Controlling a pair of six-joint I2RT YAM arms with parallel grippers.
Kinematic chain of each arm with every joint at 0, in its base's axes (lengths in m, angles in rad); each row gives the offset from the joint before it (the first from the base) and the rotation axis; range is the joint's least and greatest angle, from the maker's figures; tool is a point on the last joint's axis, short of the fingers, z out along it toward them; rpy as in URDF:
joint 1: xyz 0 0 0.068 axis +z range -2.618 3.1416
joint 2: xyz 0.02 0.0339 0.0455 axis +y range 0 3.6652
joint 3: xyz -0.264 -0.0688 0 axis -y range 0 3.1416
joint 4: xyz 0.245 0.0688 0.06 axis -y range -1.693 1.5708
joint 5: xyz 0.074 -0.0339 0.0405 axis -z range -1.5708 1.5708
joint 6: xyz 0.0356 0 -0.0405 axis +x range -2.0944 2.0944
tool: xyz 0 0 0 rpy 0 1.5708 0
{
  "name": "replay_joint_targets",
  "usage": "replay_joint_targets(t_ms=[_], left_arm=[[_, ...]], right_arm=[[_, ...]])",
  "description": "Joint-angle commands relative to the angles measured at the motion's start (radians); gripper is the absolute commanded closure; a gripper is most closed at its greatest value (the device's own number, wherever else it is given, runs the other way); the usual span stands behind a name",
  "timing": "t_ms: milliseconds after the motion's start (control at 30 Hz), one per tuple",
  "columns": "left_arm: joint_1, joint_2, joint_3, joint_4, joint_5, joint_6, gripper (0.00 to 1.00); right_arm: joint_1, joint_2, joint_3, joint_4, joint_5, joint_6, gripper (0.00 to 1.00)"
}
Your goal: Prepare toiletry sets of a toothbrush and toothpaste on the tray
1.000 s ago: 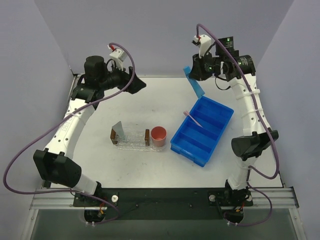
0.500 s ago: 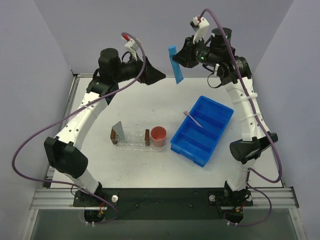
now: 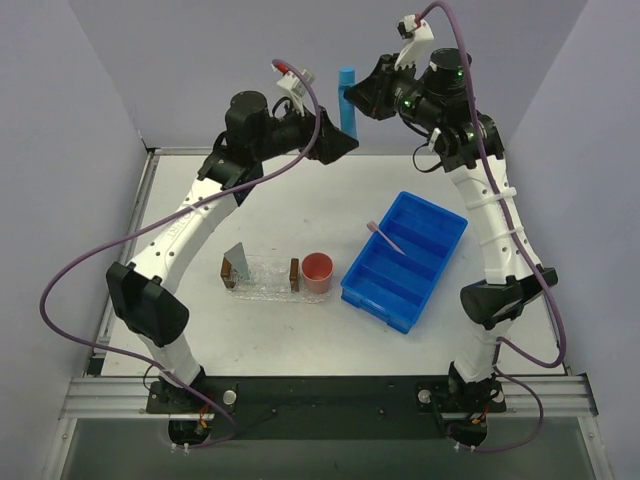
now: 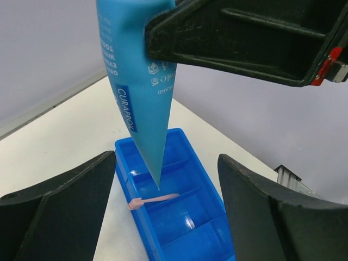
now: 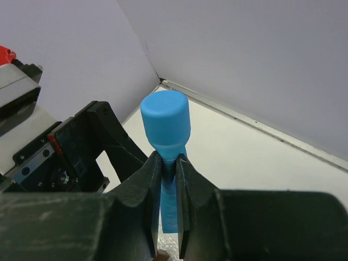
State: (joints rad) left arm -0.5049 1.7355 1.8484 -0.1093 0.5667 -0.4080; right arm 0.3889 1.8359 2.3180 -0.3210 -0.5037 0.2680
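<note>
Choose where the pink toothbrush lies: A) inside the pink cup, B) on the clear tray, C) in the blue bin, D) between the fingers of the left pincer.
C: the toothbrush lies slanted across a compartment of the blue bin, with nothing gripping it.

Light blue toothpaste tube (image 4: 136, 70), left wrist view: brand name "CURAPROX" in white capitals on a darker blue band, running lengthwise. Further small white print beside it, inverted and partly hidden, cannot be read.
</note>
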Motion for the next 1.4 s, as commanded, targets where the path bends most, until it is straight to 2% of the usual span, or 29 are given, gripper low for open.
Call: replay_joint_targets(t_ms=[0,67,200,333,400,433,467,533,567,633,667,800,833,933,1167,1367], left_arm=[[-0.023,0.015,0.054,0.031,-0.108,0.086,0.14],[-0.024,0.024,0.057,0.037,-0.126,0.097,0.16],[-0.030,0.047,0.075,0.045,-0.162,0.127,0.27],[-0.032,0.065,0.086,0.062,-0.168,0.124,0.49],[-0.032,0.071,0.098,0.065,-0.163,0.117,0.57],[-0.032,0.078,0.104,0.065,-0.163,0.113,0.63],[-0.032,0.081,0.109,0.065,-0.156,0.110,0.76],[-0.032,0.082,0.124,0.059,-0.153,0.110,0.89],[-0.032,0.082,0.130,0.053,-0.149,0.112,1.00],[-0.030,0.085,0.162,0.007,-0.139,0.130,1.00],[-0.027,0.084,0.173,-0.013,-0.131,0.138,1.00],[-0.014,0.076,0.230,-0.157,-0.073,0.234,1.00],[-0.009,0.073,0.245,-0.237,-0.044,0.259,1.00],[0.022,0.070,0.317,-0.421,0.020,0.372,1.00],[0.126,0.059,0.449,-0.821,0.183,0.682,1.00],[0.146,0.087,0.572,-1.161,0.229,0.865,1.00]], right_arm=[[0.011,-0.058,-0.003,0.097,0.027,0.086,1.00],[0.013,-0.056,-0.003,0.097,0.033,0.102,1.00],[0.013,-0.064,-0.009,0.097,0.051,0.137,1.00],[0.013,-0.079,-0.032,0.100,0.062,0.154,1.00],[0.013,-0.093,-0.051,0.100,0.063,0.157,1.00],[0.013,-0.098,-0.077,0.103,0.068,0.152,1.00],[0.013,-0.105,-0.091,0.106,0.070,0.149,1.00],[0.015,-0.125,-0.120,0.115,0.071,0.133,1.00],[0.015,-0.132,-0.141,0.117,0.071,0.122,1.00],[0.022,-0.141,-0.152,0.111,0.070,0.085,0.99],[0.025,-0.145,-0.158,0.105,0.071,0.038,0.95],[0.028,-0.161,-0.152,0.045,0.076,-0.084,0.70],[0.031,-0.165,-0.154,0.013,0.076,-0.119,0.60],[0.031,-0.193,-0.175,-0.055,0.085,-0.266,0.50],[0.074,-0.314,-0.315,-0.121,0.128,-0.703,0.46],[0.180,-0.401,-0.459,-0.115,0.192,-1.117,0.46]])
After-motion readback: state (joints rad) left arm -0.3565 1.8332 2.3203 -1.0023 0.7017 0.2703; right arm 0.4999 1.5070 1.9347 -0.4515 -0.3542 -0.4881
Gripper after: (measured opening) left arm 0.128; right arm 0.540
